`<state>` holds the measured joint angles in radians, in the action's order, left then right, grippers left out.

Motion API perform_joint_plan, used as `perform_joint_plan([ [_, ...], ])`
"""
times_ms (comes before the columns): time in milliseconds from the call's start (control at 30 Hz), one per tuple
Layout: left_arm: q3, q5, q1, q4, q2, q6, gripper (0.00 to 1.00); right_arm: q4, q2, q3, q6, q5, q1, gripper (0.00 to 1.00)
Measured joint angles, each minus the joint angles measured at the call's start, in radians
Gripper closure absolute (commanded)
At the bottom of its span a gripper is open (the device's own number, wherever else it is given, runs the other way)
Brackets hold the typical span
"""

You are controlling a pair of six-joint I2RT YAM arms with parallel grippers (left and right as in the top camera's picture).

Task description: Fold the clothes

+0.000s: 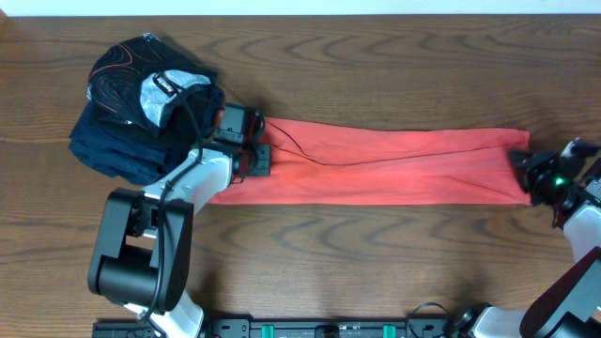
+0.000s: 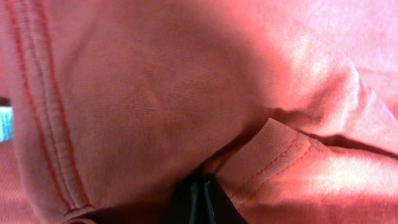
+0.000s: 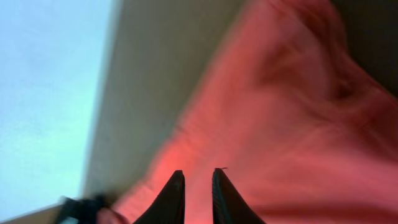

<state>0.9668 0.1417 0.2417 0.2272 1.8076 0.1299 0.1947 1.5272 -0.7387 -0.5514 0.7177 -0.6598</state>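
- Across the middle of the desk (image 1: 376, 249), the shirt (image 1: 394, 164) lies pulled into a long flat band.
- At its left end, the left end effector (image 1: 250, 153) is clamped on the cloth.
- At its right end, the right end effector (image 1: 524, 172) has its fingers narrowly apart; whether it holds cloth is unclear.
- Dark garments (image 1: 127, 131) sit piled far left.

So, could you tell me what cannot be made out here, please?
T-shirt front: hidden in every view by its own folds.
Left pincer: tips under its own wrist overhead, buried in cloth in left wrist view.
Right pincer: grip unclear, right wrist blurred, overhead too small.
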Motion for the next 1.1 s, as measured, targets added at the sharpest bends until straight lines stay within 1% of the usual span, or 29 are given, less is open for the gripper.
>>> perform_joint_plan([
  [33, 0.008, -0.004, -0.005, 0.001, 0.005, -0.001, 0.93, 0.044, 0.000, 0.001, 0.041, -0.037, 0.000, 0.83],
  [100, 0.030, -0.018, -0.014, 0.005, 0.018, -0.003, 0.92, 0.074, 0.000, 0.002, 0.084, -0.079, 0.000, 0.82],
  [200, 0.072, -0.037, -0.023, 0.011, 0.037, -0.004, 0.94, 0.080, 0.000, 0.002, 0.137, -0.126, 0.000, 0.80],
  [267, 0.110, -0.042, -0.024, 0.035, 0.042, -0.004, 0.93, 0.057, 0.000, 0.002, 0.156, -0.144, 0.000, 0.78],
  [367, 0.184, -0.040, -0.025, 0.104, 0.042, -0.007, 0.88, -0.015, 0.000, 0.001, 0.173, -0.157, -0.001, 0.79],
  [467, 0.254, -0.041, -0.025, 0.183, 0.042, -0.008, 0.83, -0.106, 0.000, 0.001, 0.220, -0.166, -0.001, 0.77],
  [533, 0.292, -0.040, -0.025, 0.236, 0.042, -0.007, 0.83, -0.129, 0.002, 0.001, 0.262, -0.172, -0.001, 0.77],
  [567, 0.304, -0.040, -0.025, 0.257, 0.041, -0.007, 0.78, -0.121, 0.002, 0.000, 0.278, -0.174, 0.000, 0.77],
  [633, 0.313, -0.040, -0.025, 0.298, 0.032, -0.010, 0.76, -0.058, 0.010, -0.017, 0.313, -0.175, 0.000, 0.73],
  [733, 0.314, -0.040, -0.025, 0.352, 0.018, -0.009, 0.75, 0.047, 0.036, -0.077, 0.356, -0.176, 0.001, 0.72],
  [833, 0.314, -0.040, -0.025, 0.386, 0.014, -0.017, 0.69, 0.203, 0.080, -0.212, 0.392, -0.189, 0.003, 0.67],
  [867, 0.314, -0.040, -0.025, 0.392, 0.014, -0.023, 0.67, 0.272, 0.099, -0.274, 0.411, -0.203, 0.004, 0.66],
  [900, 0.314, -0.040, -0.025, 0.397, 0.014, -0.027, 0.64, 0.346, 0.122, -0.343, 0.431, -0.223, 0.005, 0.60],
  [967, 0.314, -0.035, -0.025, 0.404, 0.014, -0.038, 0.52, 0.470, 0.177, -0.481, 0.475, -0.258, 0.005, 0.45],
  [1033, 0.314, -0.015, -0.025, 0.415, 0.014, -0.035, 0.47, 0.536, 0.234, -0.584, 0.528, -0.277, 0.005, 0.33],
  [1100, 0.314, 0.022, -0.025, 0.436, 0.014, -0.037, 0.44, 0.573, 0.303, -0.656, 0.591, -0.292, 0.005, 0.28],
])
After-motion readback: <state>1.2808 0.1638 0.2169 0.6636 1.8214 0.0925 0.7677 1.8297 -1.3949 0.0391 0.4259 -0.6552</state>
